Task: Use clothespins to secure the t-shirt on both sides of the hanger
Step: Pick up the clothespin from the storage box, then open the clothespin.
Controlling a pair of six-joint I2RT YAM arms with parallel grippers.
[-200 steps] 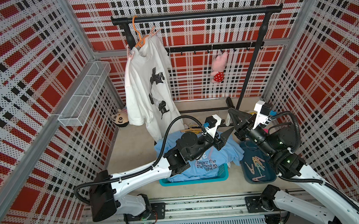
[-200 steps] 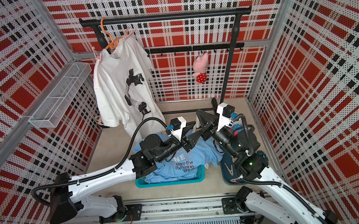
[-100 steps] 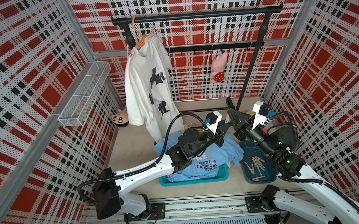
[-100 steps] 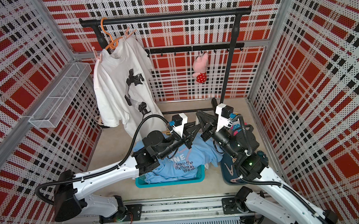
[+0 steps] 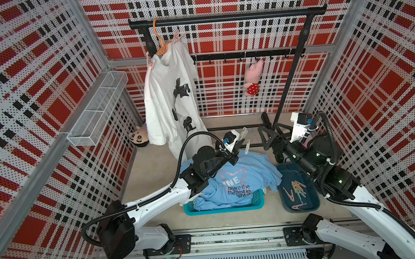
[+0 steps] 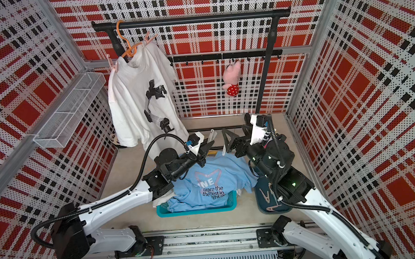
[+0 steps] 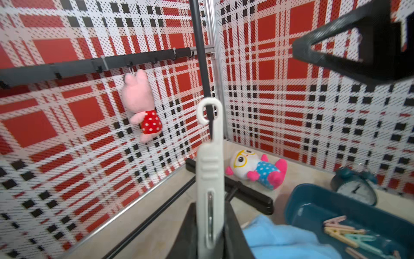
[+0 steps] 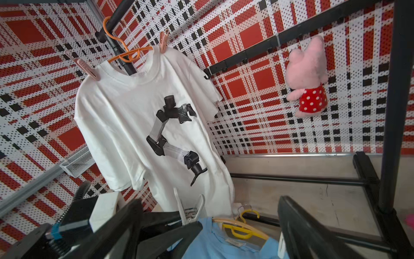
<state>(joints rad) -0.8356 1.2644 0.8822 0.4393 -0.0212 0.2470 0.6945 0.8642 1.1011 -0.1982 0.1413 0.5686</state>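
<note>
Count: one white t-shirt (image 5: 165,100) hanging on one orange hanger (image 8: 127,53), up behind the basket (image 5: 223,209). Two pink clothespins (image 8: 86,69) are already clipping it, one each side of the collar. One white clothespin (image 7: 210,179) is sitting above the basket's far edge, with the left gripper (image 5: 239,144) pinching it, jaws nearly closed on its body. Right gripper (image 5: 270,130) is hovering just beside that, jaws spread fully wide, carrying nothing. Loose clothespins (image 5: 296,188) are lying in one tray (image 5: 310,200) just beside the basket on the right arm's side: at least four, pile too tangled for an exact count
</note>
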